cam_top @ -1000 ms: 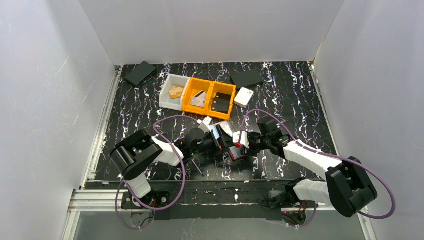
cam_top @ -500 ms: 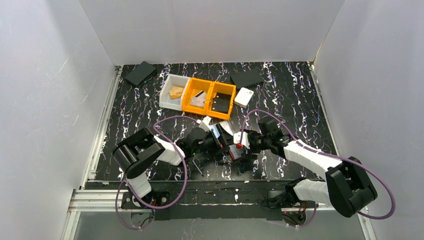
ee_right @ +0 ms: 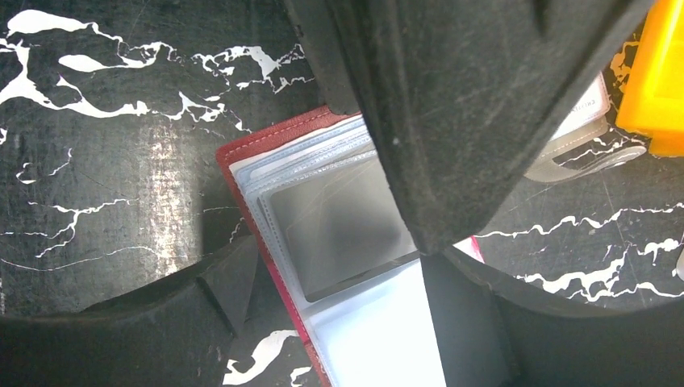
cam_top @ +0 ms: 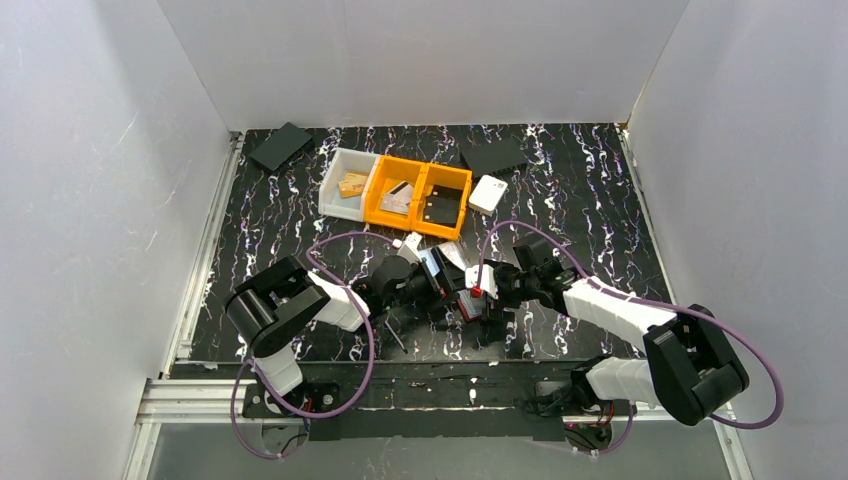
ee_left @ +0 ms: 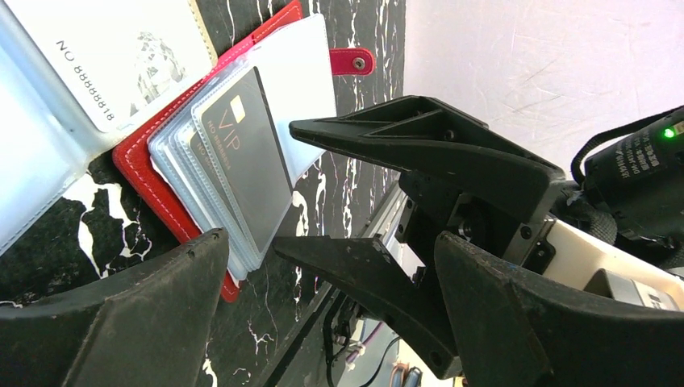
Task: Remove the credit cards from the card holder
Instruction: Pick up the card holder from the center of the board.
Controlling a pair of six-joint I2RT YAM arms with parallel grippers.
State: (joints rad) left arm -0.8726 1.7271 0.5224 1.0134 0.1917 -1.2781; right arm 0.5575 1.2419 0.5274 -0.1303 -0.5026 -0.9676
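Right fingers have spread by the card holder, "VIP" card showing; left fingers apart.

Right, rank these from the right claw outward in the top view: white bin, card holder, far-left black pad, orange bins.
1. Card holder, right under the right claw.
2. Orange bins, beyond it, mid-table.
3. White bin, left of the orange ones.
4. Black pad, far-left corner.

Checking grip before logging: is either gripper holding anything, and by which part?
Nothing is clamped: the left gripper and right gripper both stand open at the red card holder.
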